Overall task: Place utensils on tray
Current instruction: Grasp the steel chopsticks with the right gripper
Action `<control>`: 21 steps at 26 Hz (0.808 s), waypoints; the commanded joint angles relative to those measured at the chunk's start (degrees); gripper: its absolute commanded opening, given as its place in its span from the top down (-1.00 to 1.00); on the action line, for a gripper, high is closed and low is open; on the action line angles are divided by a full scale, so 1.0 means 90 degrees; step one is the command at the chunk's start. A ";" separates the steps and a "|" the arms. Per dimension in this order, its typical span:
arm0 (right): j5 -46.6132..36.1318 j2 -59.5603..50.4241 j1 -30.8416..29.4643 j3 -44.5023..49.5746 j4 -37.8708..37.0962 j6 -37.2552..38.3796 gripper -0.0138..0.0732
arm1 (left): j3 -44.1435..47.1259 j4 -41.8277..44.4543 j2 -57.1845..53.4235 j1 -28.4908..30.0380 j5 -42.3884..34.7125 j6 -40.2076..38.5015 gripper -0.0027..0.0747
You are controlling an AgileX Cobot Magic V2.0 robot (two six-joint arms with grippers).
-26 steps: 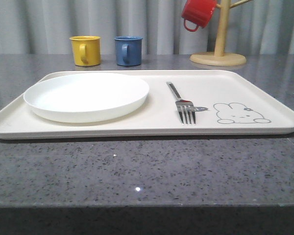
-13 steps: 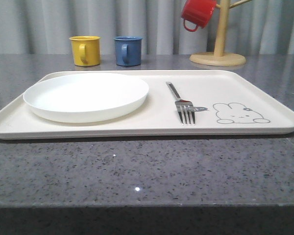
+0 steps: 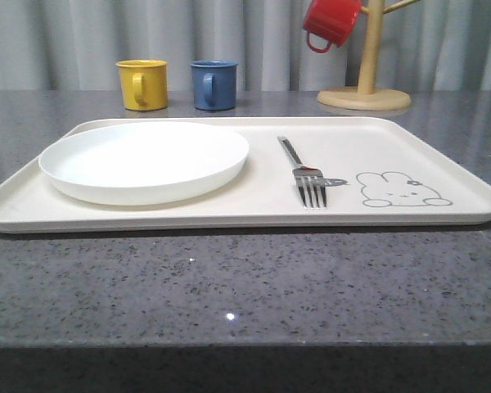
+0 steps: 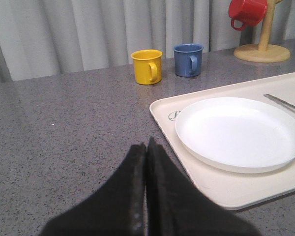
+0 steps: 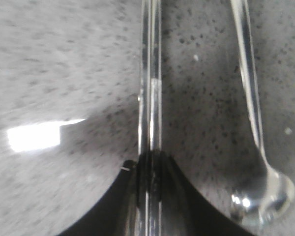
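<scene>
Chopsticks (image 5: 150, 98), lying together on the speckled grey tabletop (image 5: 64, 64), are clamped in the right pincer (image 5: 150, 179), with the spoon (image 5: 258, 147) just beside them. On the tray (image 3: 442, 155), a fork (image 3: 304, 173) rests beside the white plate (image 3: 145, 160). Left pincer (image 4: 146, 152) is pressed together, holding nothing.

Three cameras, one table.
Front view looks low across the tray (image 3: 442, 155); left wrist shares it; right wrist hovers close over the countertop (image 5: 64, 64).
</scene>
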 commanded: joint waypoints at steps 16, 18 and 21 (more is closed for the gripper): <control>0.0288 -0.1288 0.1163 -0.0432 0.0779 0.0145 0.55 | -0.0178 -0.0077 0.0075 0.0001 -0.0539 -0.0051 0.98; 0.0229 -0.1249 0.1419 -0.0432 0.0860 0.0205 0.55 | -0.0178 -0.0077 0.0075 0.0001 -0.0539 -0.0051 0.98; 0.0068 -0.1183 0.1809 -0.0432 0.0889 0.0358 0.55 | -0.0178 -0.0077 0.0075 0.0001 -0.0539 -0.0051 0.98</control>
